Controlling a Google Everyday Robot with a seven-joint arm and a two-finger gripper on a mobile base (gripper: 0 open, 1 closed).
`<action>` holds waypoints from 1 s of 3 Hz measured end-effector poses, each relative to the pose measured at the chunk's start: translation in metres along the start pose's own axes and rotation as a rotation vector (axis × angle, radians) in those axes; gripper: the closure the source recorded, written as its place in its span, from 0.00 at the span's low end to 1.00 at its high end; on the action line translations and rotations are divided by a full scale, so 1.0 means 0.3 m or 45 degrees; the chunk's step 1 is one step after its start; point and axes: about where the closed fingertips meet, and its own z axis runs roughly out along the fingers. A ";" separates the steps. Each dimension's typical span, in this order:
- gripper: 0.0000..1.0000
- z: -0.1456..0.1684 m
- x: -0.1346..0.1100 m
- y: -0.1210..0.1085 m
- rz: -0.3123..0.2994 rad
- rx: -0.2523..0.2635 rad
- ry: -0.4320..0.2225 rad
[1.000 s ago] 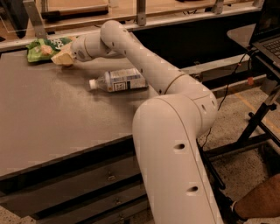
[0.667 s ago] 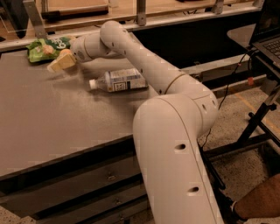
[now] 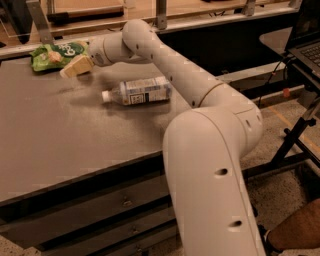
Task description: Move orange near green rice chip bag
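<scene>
The green rice chip bag lies flat at the far left corner of the grey table. A small pale-orange round shape shows on the bag's middle. I cannot tell whether it is the orange or a pictured chip. My gripper, pale yellow at the end of the long white arm, hangs low over the table right at the bag's right edge. Whether anything is inside the gripper is hidden.
A clear plastic bottle with a white label lies on its side just right of the gripper, under the arm. A rail with metal posts runs behind the table. A laptop on a stand is at the right.
The gripper has shifted slightly right and up, away from the bag. The bag and the bottle have not moved.
</scene>
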 end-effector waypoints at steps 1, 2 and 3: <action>0.00 -0.111 -0.019 -0.048 -0.007 0.090 0.006; 0.00 -0.270 -0.015 -0.115 -0.008 0.243 0.046; 0.00 -0.420 0.027 -0.173 0.008 0.426 0.107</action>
